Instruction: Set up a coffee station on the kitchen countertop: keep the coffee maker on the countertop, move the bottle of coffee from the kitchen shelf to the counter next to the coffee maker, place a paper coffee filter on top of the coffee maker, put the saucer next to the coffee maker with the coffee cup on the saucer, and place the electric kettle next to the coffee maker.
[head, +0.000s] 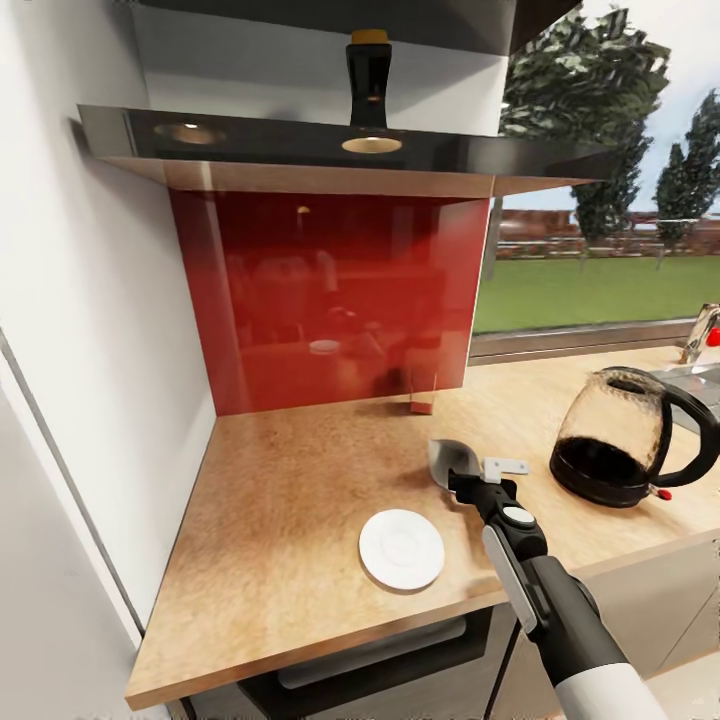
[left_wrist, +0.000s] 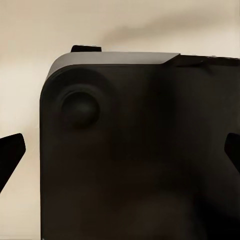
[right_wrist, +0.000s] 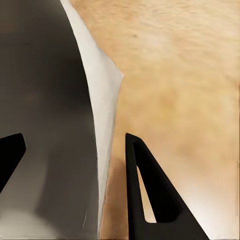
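My right gripper (head: 466, 484) hovers just over the kitchen countertop (head: 290, 500), shut on the paper coffee filter (head: 448, 458), a grey-white cone with a pointed corner. In the right wrist view the filter (right_wrist: 102, 100) fills the gap between the black fingers (right_wrist: 150, 195). The white saucer (head: 401, 548) lies flat near the front edge, just left of the gripper. The electric kettle (head: 622, 436) stands to the right. The bottle of coffee (head: 369, 72), dark with a yellow cap, stands high on the shelf above the hood. My left gripper (left_wrist: 122, 145) is open against the robot's dark body. The coffee maker and the coffee cup are out of view.
A red glass backsplash (head: 330, 300) closes the corner under the steel hood (head: 300, 145). A small red object (head: 421, 405) sits at its foot. A small white flat piece (head: 506, 466) is part of the gripper. A tap (head: 700, 335) and sink are at the far right.
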